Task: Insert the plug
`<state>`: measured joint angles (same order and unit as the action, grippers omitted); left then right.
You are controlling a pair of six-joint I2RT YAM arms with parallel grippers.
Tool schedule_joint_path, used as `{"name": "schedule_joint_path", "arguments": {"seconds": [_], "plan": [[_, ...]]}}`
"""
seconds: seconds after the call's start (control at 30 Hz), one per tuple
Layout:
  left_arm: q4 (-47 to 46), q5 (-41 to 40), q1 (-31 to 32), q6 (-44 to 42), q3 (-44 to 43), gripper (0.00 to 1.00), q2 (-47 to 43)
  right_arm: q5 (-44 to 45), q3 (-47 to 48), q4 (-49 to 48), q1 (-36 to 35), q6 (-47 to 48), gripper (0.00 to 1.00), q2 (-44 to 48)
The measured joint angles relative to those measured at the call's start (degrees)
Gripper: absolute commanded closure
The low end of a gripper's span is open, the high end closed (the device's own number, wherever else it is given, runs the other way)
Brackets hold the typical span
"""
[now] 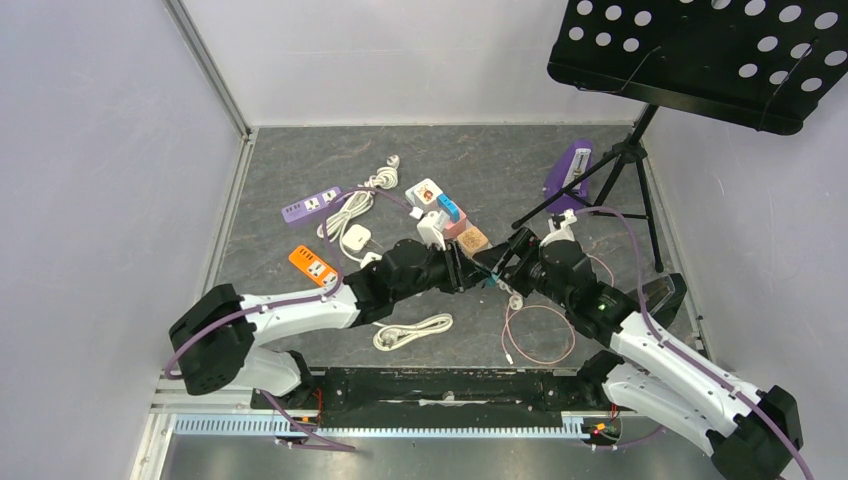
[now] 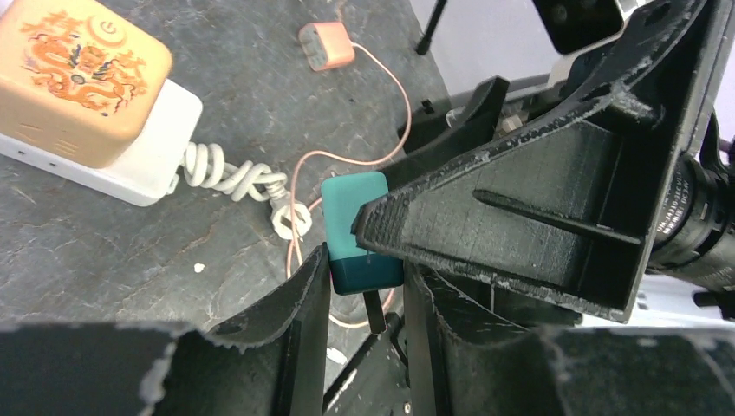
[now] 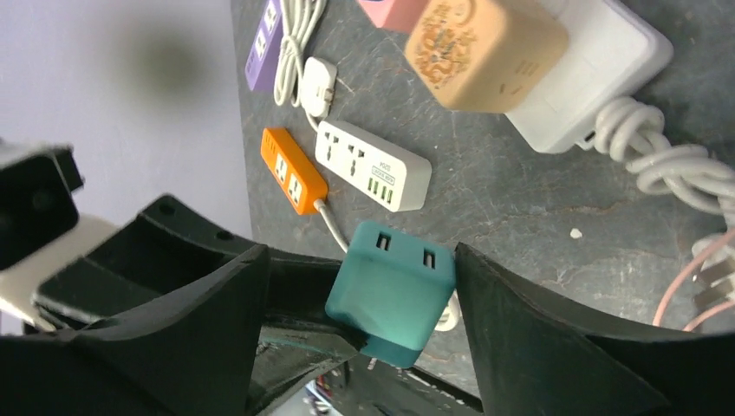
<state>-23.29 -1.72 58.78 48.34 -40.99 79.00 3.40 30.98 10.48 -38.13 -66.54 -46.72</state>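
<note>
The teal plug (image 1: pixel 490 281) hangs above the table's middle, where both arms meet. In the left wrist view its dark base (image 2: pixel 368 270) sits between my left gripper's (image 2: pixel 368 290) fingers, touching both, with a metal prong pointing down. My right gripper (image 3: pixel 360 251) stands open around the plug's pale top (image 3: pixel 394 290), which shows two slots. One finger (image 3: pixel 485 295) brushes a corner and the other stands apart. A white power strip (image 3: pixel 373 163), an orange one (image 3: pixel 293 170) and a purple one (image 1: pixel 312 205) lie on the table to the left.
A peach cube adapter (image 2: pixel 78 78) sits on a white strip (image 2: pixel 139 173) with a coiled cord beside the grippers. A pink cable loop (image 1: pixel 540 335) and a white cord (image 1: pixel 412 332) lie in front. A black music stand (image 1: pixel 700 50) stands at the back right.
</note>
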Motion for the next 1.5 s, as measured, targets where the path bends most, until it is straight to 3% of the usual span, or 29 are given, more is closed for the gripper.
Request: {"name": "schedule_joint_path", "arguments": {"seconds": [0.2, 0.37, 0.6, 0.8, 1.1, 1.17, 1.33, 1.37, 1.4, 1.43, 1.5], "plan": [[4.1, 10.6, -5.9, -1.9, -0.3, 0.98, -5.0, -2.6, 0.1, -3.4, -0.1, 7.6, 0.14, 4.3], [5.9, 21.9, -12.9, -3.0, -0.3, 0.98, -11.2, -7.3, 0.0, -13.0, -0.1, 15.1, 0.15, 10.1], [7.8, 35.5, -16.6, -3.9, -0.7, 0.98, -16.9, -21.6, 0.0, -25.8, -0.1, 22.7, 0.27, 7.2], [8.5, 39.3, -16.6, -4.2, -1.7, 0.98, -20.8, -27.6, -0.2, -29.7, -0.2, 23.4, 0.26, 4.9], [8.2, 39.4, -16.6, -4.2, -2.6, 0.98, -23.4, -32.1, -0.2, -35.3, -0.2, 22.6, 0.40, 4.4], [8.2, 39.3, -16.6, -4.2, -2.6, 0.98, -23.7, -33.0, -0.2, -35.8, -0.2, 22.1, 0.50, 3.7], [7.4, 38.9, -16.7, -4.3, -2.6, 0.98, -25.1, -34.9, -0.2, -37.9, -0.2, 20.2, 0.96, 2.3], [7.1, 38.8, -16.7, -4.3, -2.6, 0.96, -25.2, -34.9, -0.2, -38.3, -0.2, 20.0, 1.00, 2.2], [6.9, 38.7, -16.7, -4.3, -2.6, 0.88, -25.3, -35.0, -0.2, -38.4, -0.2, 19.9, 1.00, 2.1], [6.9, 38.5, -16.8, -4.2, -2.6, 0.71, -25.4, -35.1, -0.2, -38.7, -0.2, 19.9, 1.00, 2.0], [7.1, 38.1, -16.8, -4.2, -2.6, 0.48, -25.6, -35.1, -0.2, -39.0, -0.2, 19.9, 1.00, 1.7]]}}
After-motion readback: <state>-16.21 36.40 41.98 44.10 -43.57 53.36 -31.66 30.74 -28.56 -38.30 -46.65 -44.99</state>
